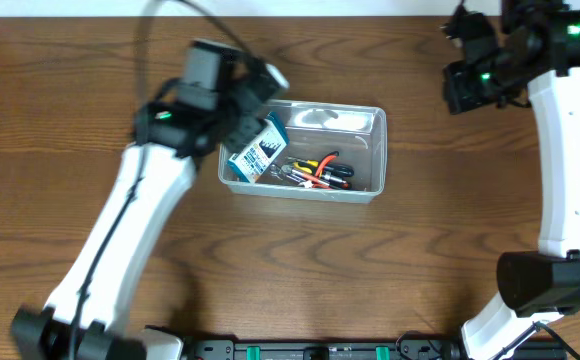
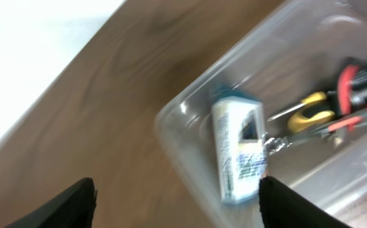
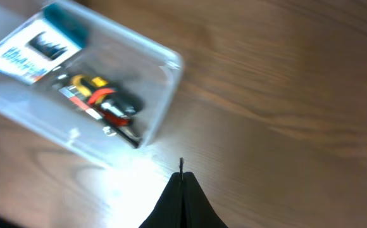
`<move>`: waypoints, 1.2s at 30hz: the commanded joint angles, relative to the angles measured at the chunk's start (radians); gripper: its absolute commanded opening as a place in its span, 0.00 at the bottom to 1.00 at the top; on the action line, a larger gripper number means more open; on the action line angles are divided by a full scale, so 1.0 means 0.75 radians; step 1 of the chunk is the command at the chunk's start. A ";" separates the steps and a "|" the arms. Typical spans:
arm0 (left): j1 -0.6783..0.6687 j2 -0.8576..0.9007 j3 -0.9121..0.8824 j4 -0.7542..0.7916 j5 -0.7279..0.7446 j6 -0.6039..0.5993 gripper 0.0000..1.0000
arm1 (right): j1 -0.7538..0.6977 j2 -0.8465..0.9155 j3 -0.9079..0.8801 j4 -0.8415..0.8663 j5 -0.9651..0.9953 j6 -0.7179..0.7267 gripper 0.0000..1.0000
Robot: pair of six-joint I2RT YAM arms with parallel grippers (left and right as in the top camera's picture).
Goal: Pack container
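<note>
Container (image 1: 370, 118): clear plastic tub w/ rounded corners, upright on tabletop (image 1: 420, 250), about mid-tabletop, long side running left-right.
Contents: blue-and-white box (image 2: 237, 152) at the left end, lying skewed to the walls; hand tools (image 1: 315, 172) bunched beside it along the near wall, toward the middle. Far right part of the tub floor is bare.
Tools, detail: yellow-handled screwdriver (image 2: 313, 107) and a red-handled tool (image 2: 354, 82) overlap w/ dark grips; exact types of the rest too blurred to tell.
Left claw (image 2: 177, 183): fingers wide apart, nothing betw. them. It hangs over the container's left end; in the wrist view the tub corner and box sit just beyond the fingertips. No contact w/ box or tub wall visible.
Right claw (image 3: 182, 183): fingers pressed together to a point, nothing held. It sits above bare tabletop, off the tub's right end. In the overhead view it is at far right, well apart from the container.
Blur: both wrist views are soft, so the box print is unreadable.
</note>
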 commanded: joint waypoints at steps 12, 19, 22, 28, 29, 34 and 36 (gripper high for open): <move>0.496 -0.252 0.013 -0.335 -0.096 -0.592 0.72 | 0.299 0.328 -0.002 0.019 -0.034 -0.099 0.01; 0.506 -0.251 0.013 -0.347 -0.096 -0.592 0.72 | 0.297 0.499 -0.002 0.081 -0.033 -0.100 0.01; 0.506 -0.251 0.013 -0.347 -0.096 -0.592 0.72 | 0.297 0.538 -0.002 0.124 -0.031 -0.099 0.01; 0.506 -0.251 0.013 -0.347 -0.096 -0.592 0.72 | 0.297 0.572 -0.002 0.215 0.078 -0.099 0.02; 0.506 -0.251 0.013 -0.347 -0.096 -0.592 0.72 | 0.297 0.573 -0.002 0.226 0.106 -0.099 0.02; 0.506 -0.251 0.013 -0.347 -0.097 -0.592 0.72 | 0.297 0.573 -0.002 0.248 0.207 -0.099 0.03; 0.506 -0.251 0.013 -0.347 -0.096 -0.592 0.72 | 0.294 0.574 -0.002 0.251 0.232 -0.099 0.04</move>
